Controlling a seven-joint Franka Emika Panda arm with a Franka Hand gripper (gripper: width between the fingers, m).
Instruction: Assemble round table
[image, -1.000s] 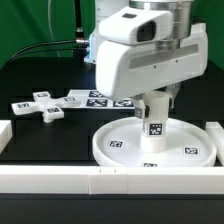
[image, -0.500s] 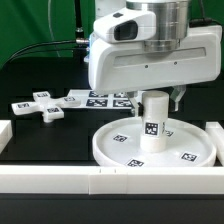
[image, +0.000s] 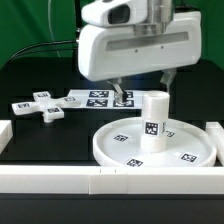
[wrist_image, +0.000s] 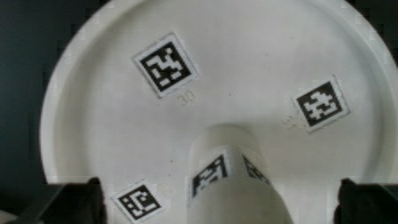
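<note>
The large rimmed round disc (image: 120, 147) lies flat on the black table, tags facing up. The short cylinder leg (image: 153, 122) stands upright near its middle, with a tag on its side. My gripper (image: 146, 88) is open and hangs just above the leg, one finger (image: 118, 95) on each side, touching nothing. In the wrist view the leg (wrist_image: 222, 165) rises between the two spread fingertips (wrist_image: 71, 203), with a gap on both sides, over the disc (wrist_image: 107, 110). The cross-shaped foot (image: 38, 105) lies loose at the exterior view's left.
The marker board (image: 95, 98) lies behind the disc, between it and the foot. Long white border rails run along the front (image: 90, 181) and stand at the left (image: 4, 132) and right (image: 215, 131) edges. A green backdrop stands behind.
My gripper has let go of the leg, opened, risen and drifted toward the exterior view's left. The leg stays upright on the disc.
</note>
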